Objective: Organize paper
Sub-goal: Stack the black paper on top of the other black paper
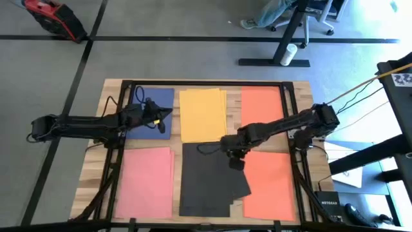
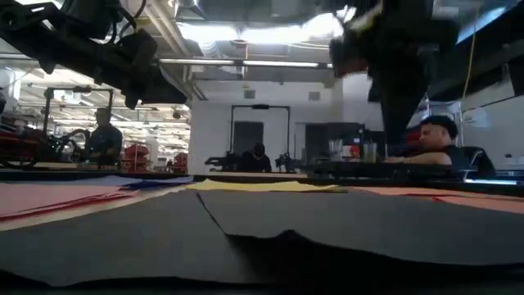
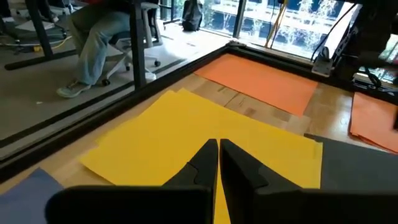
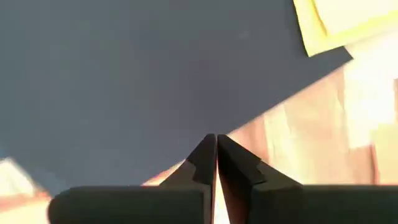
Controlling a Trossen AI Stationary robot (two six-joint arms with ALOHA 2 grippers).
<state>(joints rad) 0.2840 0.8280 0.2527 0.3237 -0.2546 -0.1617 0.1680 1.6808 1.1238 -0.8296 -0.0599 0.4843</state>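
The paper lies in six stacks on the wooden table: blue [image 1: 149, 106], yellow [image 1: 201, 115] and orange [image 1: 261, 103] along the far side, and pink [image 1: 147, 180], black [image 1: 206, 180] and orange [image 1: 270, 187] along the near side. The black stack's top sheet is skewed, and its right corner [image 1: 241, 183] overlaps the near orange sheet. My left gripper [image 1: 166, 115] is shut and empty at the blue stack's right edge, pointing toward the yellow paper [image 3: 186, 143]. My right gripper [image 1: 235, 161] is shut at the black stack's right edge [image 4: 249, 121]. My left gripper touches nothing. My right gripper points its shut fingertips [image 4: 205, 152] down at the black sheet's right edge [image 4: 267, 112], beside bare wood. I cannot tell whether they touch the paper.
Black frame rails [image 1: 290, 122] and cables run across the table beside both arms. Strips of bare wood [image 1: 235, 103] lie between the stacks. Beyond the far edge are a desk leg [image 1: 286, 38] and a seated person's legs [image 3: 93, 43]. White papers [image 1: 351, 171] lie off the table's right side.
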